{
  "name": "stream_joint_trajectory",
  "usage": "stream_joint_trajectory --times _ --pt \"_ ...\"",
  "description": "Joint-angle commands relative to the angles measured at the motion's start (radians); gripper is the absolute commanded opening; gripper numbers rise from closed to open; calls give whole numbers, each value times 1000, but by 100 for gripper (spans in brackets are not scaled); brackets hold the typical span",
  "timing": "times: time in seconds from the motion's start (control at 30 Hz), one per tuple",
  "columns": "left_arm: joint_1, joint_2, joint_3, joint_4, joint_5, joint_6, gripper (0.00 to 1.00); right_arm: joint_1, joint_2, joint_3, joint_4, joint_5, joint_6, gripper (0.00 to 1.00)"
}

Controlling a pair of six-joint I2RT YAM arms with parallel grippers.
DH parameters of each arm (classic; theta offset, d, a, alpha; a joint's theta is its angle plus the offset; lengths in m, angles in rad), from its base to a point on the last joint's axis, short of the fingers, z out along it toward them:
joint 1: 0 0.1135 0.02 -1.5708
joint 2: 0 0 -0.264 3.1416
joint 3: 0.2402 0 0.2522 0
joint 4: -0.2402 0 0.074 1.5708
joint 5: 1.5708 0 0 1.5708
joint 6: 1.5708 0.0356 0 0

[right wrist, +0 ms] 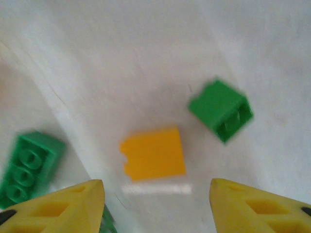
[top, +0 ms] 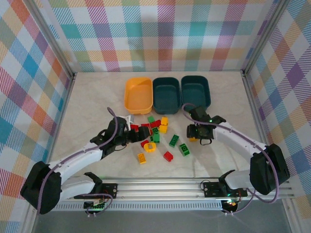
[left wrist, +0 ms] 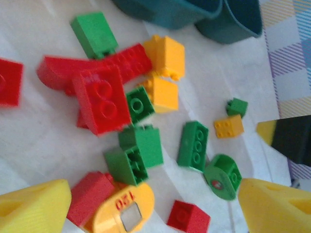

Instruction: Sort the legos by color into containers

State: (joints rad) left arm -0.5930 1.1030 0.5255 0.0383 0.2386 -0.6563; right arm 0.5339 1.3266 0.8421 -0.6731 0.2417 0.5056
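Red, green and yellow legos (top: 155, 132) lie scattered mid-table, in front of a yellow-orange tub (top: 138, 94) and two dark teal tubs (top: 166, 94) (top: 195, 91). My left gripper (top: 135, 138) hovers open at the pile's left side. In its wrist view the left gripper (left wrist: 155, 213) has a small red brick (left wrist: 188, 217), a rounded yellow piece (left wrist: 121, 208) and green bricks (left wrist: 136, 153) ahead of it. My right gripper (top: 197, 133) is open right of the pile. In its wrist view the right gripper (right wrist: 158, 204) stands just short of a yellow brick (right wrist: 153, 154), with a green brick (right wrist: 221, 109) beyond.
All three tubs look empty. A long green brick (right wrist: 29, 165) lies beside the right gripper's left finger. The right gripper's dark, yellow-tipped finger (left wrist: 291, 138) shows at the edge of the left wrist view. Metal frame rails and plaid walls enclose the table.
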Motion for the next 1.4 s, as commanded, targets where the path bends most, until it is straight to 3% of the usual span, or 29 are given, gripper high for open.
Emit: stream_joint_trajectory --times 0.0,0.23,0.73,0.83,1.0,1.2,1.37 --pt "-13 -34 6 90 -27 -13 92 14 -22 -7 -43 -40 26 60" --pt "-12 26 95 45 -63 50 92 14 84 6 16 -60 -5 62" --pt "-13 13 87 35 -97 58 92 11 255 69 108 -46 -52 58" --pt "-13 8 88 25 -104 63 93 11 263 79 118 -38 -58 53" --pt "-13 4 92 20 -111 67 93 11 271 104 125 -13 -80 32" --pt "-13 -3 123 -21 -134 84 93 -1 206 233 124 35 -138 28" --pt "-13 8 149 -66 -226 25 93 -128 278 417 177 48 -186 28"
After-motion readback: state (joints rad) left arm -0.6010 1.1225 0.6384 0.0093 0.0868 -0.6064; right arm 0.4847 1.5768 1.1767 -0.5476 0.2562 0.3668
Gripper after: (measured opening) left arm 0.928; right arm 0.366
